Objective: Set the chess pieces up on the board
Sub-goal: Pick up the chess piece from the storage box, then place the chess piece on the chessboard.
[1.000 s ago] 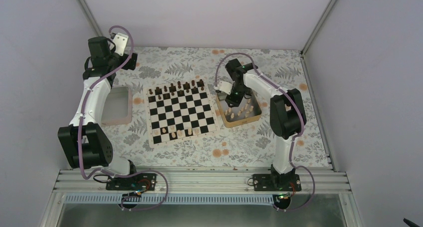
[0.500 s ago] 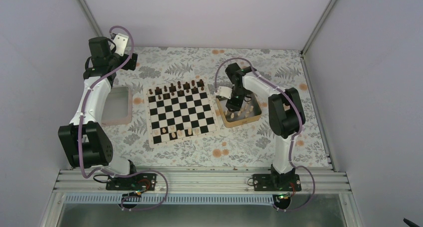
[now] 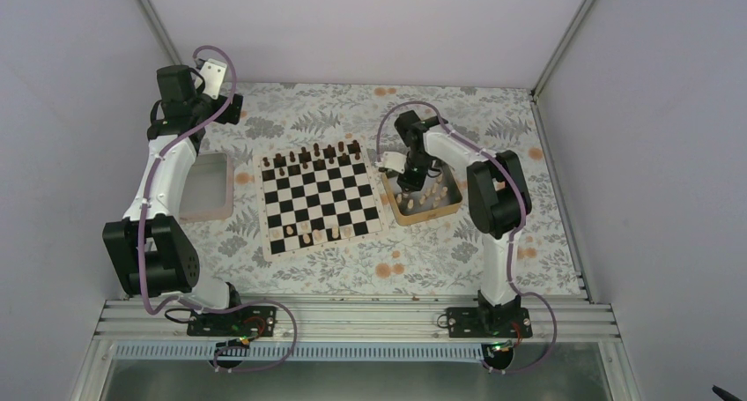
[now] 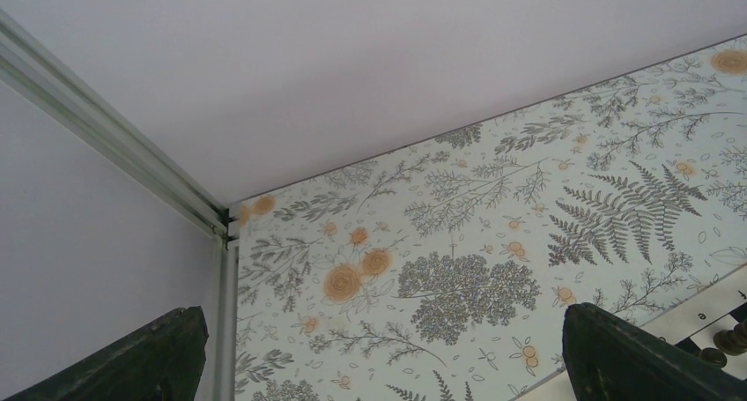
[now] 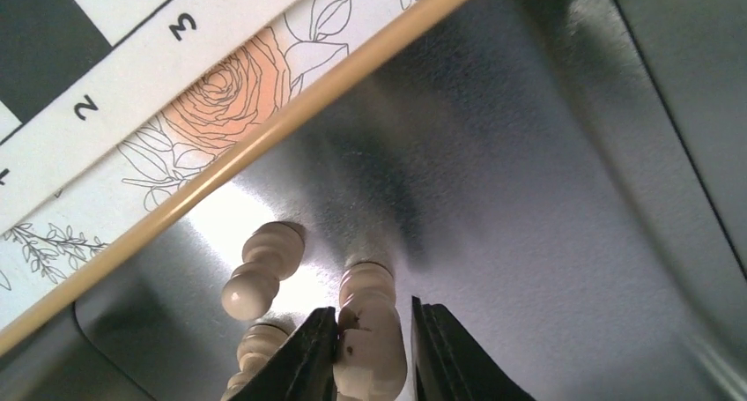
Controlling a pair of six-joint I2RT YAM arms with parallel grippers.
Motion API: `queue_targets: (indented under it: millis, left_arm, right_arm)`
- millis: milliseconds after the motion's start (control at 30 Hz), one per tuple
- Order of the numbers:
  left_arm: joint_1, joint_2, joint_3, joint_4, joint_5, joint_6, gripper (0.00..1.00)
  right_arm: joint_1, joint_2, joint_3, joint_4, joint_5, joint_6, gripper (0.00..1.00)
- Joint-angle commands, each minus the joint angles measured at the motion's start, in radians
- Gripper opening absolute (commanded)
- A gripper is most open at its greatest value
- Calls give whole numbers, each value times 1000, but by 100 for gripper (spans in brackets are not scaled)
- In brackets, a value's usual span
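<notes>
While the left tool [image 4: 383, 352] gapes, the right tool [image 5: 371, 344] seemingly pinches a chess piece [image 5: 367, 300].

- Board [image 3: 323, 198]: black and white checks; cream border with black numerals.
- Light pieces [image 3: 425, 195]: pale tan wood, cream in the right wrist view.
- Dark pieces [image 3: 313, 154]: dark brown.
- Right tray [image 3: 429, 218]: gold rim; silver-grey, reflective interior.
- Left tray [image 3: 207, 214]: pale pinkish rim; off-white interior.
- Table cover [image 3: 308, 110]: white ground printed with grey ferns and foliage and with orange flowers.
- Left arm [image 3: 167, 176] and right arm [image 3: 458, 150]: white links, black joints.
- Cables [image 3: 216, 53]: lilac.
- Left gripper [image 4: 380, 311] and right gripper [image 5: 374, 313]: black fingers.
- Walls [image 3: 370, 22]: plain pale lilac-grey.
- Base rail [image 3: 352, 317]: silver metal.
</notes>
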Motion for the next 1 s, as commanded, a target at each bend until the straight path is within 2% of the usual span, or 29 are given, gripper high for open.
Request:
queue_targets:
  millis: [0, 233, 467, 733, 967]
  left_arm:
    - [0, 4, 19, 12, -1, 9, 100]
    - [0, -4, 19, 11, 11, 3, 100]
    - [1, -24, 19, 15, 14, 1, 100]
    - [2, -24, 35, 13, -66, -4, 100]
    - [3, -25, 46, 12, -107, 3, 100]
  right_arm:
    - [4, -31, 37, -14, -3, 2, 22]
    - [37, -94, 126, -99, 38, 26, 17]
    - [194, -97, 282, -180, 92, 58, 14]
    - [497, 43, 521, -188, 113, 80, 13]
    - [663, 233, 660, -181, 109, 41, 13]
